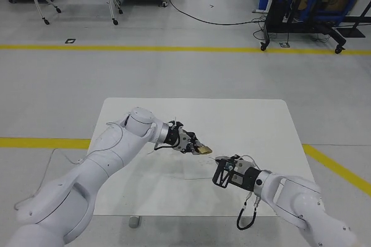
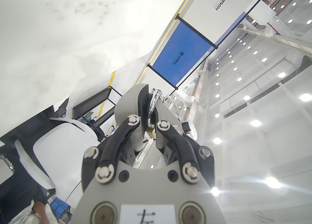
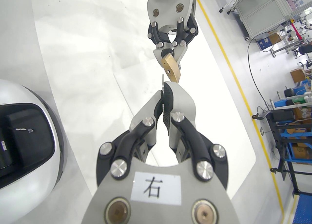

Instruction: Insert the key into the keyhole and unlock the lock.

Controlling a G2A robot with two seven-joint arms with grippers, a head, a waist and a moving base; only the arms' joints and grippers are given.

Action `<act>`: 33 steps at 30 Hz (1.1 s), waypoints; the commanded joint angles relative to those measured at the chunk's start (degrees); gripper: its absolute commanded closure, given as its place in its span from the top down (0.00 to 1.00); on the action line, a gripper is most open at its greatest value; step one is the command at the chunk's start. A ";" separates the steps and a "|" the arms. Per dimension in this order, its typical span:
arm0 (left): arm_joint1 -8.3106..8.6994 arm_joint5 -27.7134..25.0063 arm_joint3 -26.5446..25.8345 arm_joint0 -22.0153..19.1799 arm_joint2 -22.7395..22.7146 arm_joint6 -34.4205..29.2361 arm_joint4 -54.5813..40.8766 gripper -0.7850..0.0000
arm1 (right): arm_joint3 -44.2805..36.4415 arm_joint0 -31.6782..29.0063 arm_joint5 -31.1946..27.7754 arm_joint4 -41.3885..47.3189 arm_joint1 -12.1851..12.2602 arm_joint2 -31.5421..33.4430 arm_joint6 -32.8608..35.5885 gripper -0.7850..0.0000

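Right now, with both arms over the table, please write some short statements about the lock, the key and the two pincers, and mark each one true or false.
1. The left pincer holds the brass padlock by its shackle. True.
2. The key is already inside the keyhole. False: its blade is outside, close to the lock.
3. The right pincer is shut on the key. True.
4. The padlock lies on the white table. False: it is held in the air above it.
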 commanded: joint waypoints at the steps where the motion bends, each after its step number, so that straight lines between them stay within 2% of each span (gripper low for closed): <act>1: -0.23 -0.05 0.32 -0.07 -0.02 -0.13 0.55 0.00 | -0.07 0.33 1.07 -1.49 -0.17 -1.07 1.02 0.00; 15: -1.39 -0.01 1.37 -0.07 -0.62 -0.29 3.92 0.00 | 0.78 2.65 8.12 -10.80 -1.66 -8.16 5.47 0.00; 33: -2.32 1.25 1.70 0.27 -1.74 -0.45 7.27 0.00 | 1.84 5.03 9.22 -15.39 -3.23 -12.42 9.84 0.00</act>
